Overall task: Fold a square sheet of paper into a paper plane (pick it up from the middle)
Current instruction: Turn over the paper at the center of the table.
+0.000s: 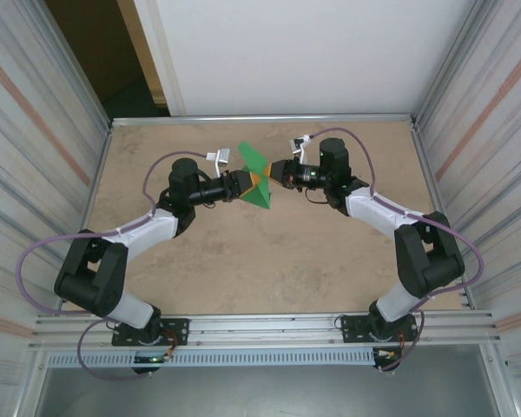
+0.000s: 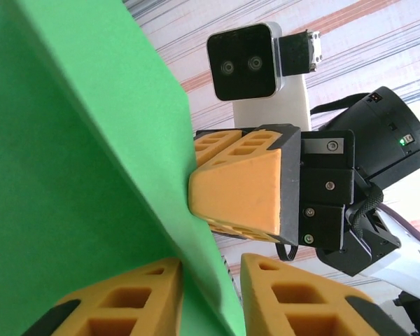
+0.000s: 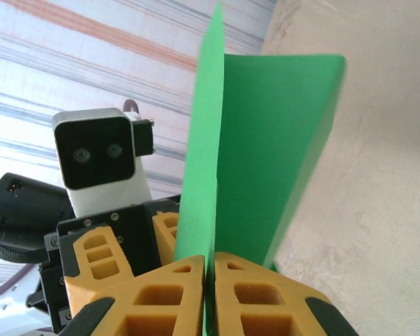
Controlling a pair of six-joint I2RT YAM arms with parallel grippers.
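Here we see the two arms meeting over the far middle of the table [image 1: 243, 269], their wrists pointed at each other from left and right, with the sheet of paper [image 1: 262, 196] held up between them, clear of the tabletop. The sheet is bright green and already folded: from above it reads as two pointed flaps, one reaching toward the far edge and one toward us. In the right wrist view its layers stand up like thin blades that meet at a crease. The right gripper [image 3: 208, 280] is closed on the sheet, its two orange fingers [image 3: 164, 294] pressed together with only the paper's edge between them, the green rising straight out of that seam. The left gripper [image 2: 208, 287] comes in from the left and straddles the same fold. In its own wrist view one orange finger lies against the broad green face and the other sits just beside the folded edge. Its jaws stand narrow around the paper, but they merely flank it and do not yet pinch it. Just past the fold, the right gripper's fingertips touch the sheet from the opposite side, with that arm's white-framed wrist camera [image 2: 243, 61] above them. Striped fabric curtains [image 1: 35, 113] close in the table on the left and right.
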